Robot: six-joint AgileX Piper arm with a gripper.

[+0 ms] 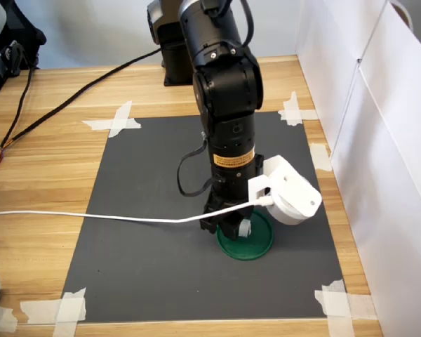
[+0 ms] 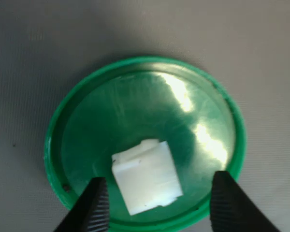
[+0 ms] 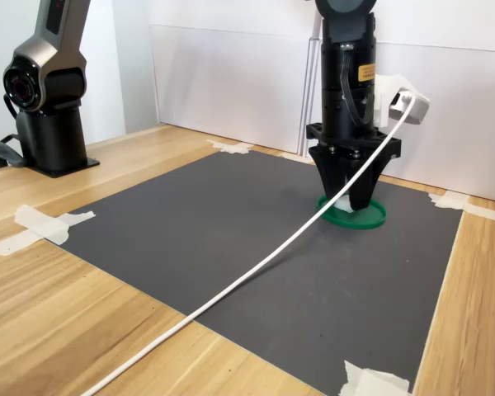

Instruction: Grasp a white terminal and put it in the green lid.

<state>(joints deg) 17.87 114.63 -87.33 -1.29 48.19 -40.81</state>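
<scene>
Green plastic fills the wrist view: the lid (image 2: pixel 145 140) lies flat on a grey mat (image 2: pixel 261 43), and the white terminal (image 2: pixel 146 176) sits inside it, toward one side of its floor, slightly tilted. The end effector (image 2: pixel 157 205) hangs straight over it with its two dark fingers (image 2: pixel 94 205) spread wide, one on each side of the terminal and clear of it, gripping nothing. In the first exterior view the arm (image 1: pixel 228 105) stands upright over the lid (image 1: pixel 256 246), near the mat's (image 1: pixel 147 260) right half, and a white cable (image 1: pixel 91 217) runs off to the first exterior view's left. In the second exterior view the fingers reach down into the lid (image 3: pixel 367 218). Tape (image 1: pixel 116 121) holds the mat's corners to the wooden counter (image 1: pixel 42 175).
</scene>
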